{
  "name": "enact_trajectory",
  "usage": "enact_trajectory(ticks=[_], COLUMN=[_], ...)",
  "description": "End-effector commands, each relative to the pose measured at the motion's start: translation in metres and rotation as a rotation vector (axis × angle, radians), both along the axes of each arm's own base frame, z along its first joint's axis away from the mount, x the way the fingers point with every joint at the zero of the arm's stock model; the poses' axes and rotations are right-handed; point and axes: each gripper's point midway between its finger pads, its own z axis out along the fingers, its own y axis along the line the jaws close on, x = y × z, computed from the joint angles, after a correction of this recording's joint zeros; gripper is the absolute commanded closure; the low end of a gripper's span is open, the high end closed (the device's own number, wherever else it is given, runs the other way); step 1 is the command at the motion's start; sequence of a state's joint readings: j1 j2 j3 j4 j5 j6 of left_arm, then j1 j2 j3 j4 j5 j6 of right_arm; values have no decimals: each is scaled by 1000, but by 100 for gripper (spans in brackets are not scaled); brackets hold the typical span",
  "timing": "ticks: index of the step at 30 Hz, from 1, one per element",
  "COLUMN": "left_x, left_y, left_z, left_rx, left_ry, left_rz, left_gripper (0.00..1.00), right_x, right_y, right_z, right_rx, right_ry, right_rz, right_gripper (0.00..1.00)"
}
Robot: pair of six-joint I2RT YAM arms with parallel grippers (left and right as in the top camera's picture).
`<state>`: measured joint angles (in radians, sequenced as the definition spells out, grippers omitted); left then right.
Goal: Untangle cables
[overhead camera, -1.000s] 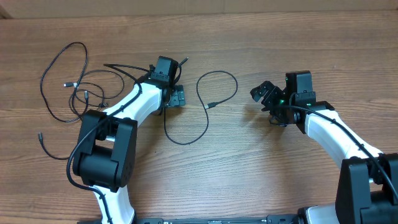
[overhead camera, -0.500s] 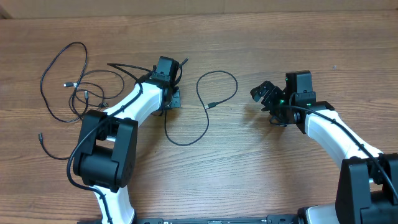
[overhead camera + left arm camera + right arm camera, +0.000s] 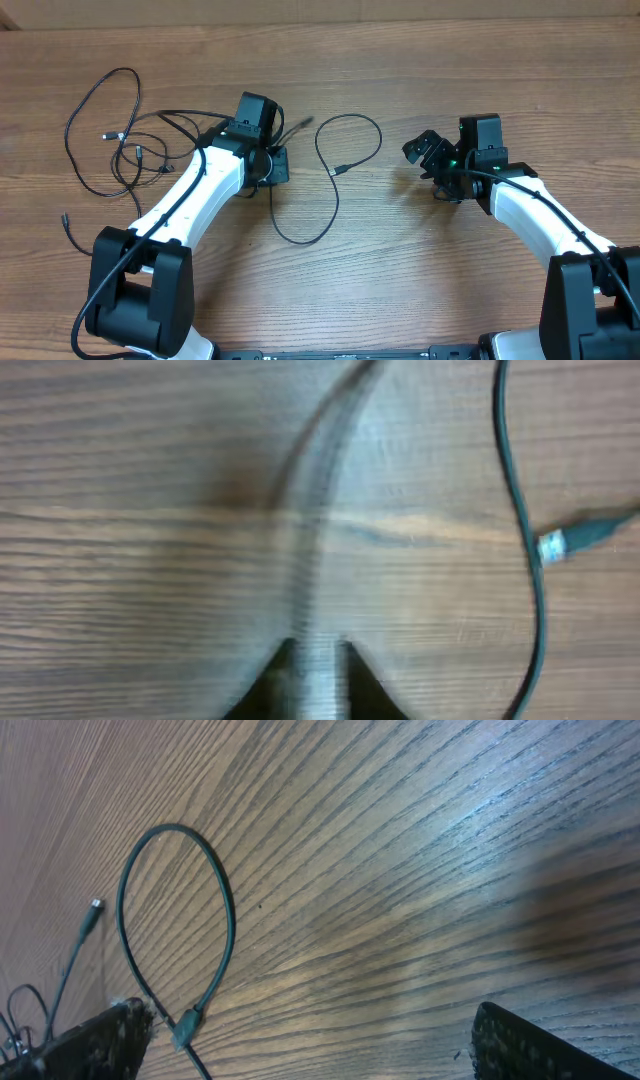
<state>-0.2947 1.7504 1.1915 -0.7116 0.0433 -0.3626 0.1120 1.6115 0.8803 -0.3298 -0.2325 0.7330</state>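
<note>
- Centrally, on the brown wood-grain table, a thin black looped cable lies between the two arms. It curves round to end in a small plug.
- At that cable's other end sits the left gripper. In its wrist view the two dark fingertips are drawn close together, and the looped cable runs up from between them as a blurred streak, let go by the opening jaws.
- To the right in that view, a silver-tipped connector lies on the wood.
- Left of the left arm lies a tangle of thin black cords, its loops overlapping.
- Well apart to the right, the right gripper has its fingers spread wide with only bare wood between them.
</note>
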Motion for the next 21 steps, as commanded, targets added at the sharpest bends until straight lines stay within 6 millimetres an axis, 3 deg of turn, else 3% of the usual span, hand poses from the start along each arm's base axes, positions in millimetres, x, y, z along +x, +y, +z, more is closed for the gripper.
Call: enact_trajectory(ticks=[1,2,3,12,15,17,21], left_x=[-7,-7,-7,-19,-25,-29,-37], left_y=[-13,-13,-12,-18,-15,-10,-1], left_z=[2,2,2,-1,-8,-15,-32], left_rx=[-55,-54,-53,-75,-51,-27,3], left_ry=[23,24,26,70,84,93,99], left_rz=[-34,-34,-34,-54,-51,-42,-10], left_gripper=[53,18,0,0,7,0,0], right_x=[0,0,0,0,0,0,0], right_y=[0,0,0,0,0,0,0], right_z=[-3,-3,-3,-3,-3,-3,-3], right_rx=[5,5,5,5,5,5,5], right_ry=[6,6,6,6,6,6,6], right_rz=[-2,-2,-2,-2,-2,-2,-2], right_gripper=[0,0,0,0,0,0,0])
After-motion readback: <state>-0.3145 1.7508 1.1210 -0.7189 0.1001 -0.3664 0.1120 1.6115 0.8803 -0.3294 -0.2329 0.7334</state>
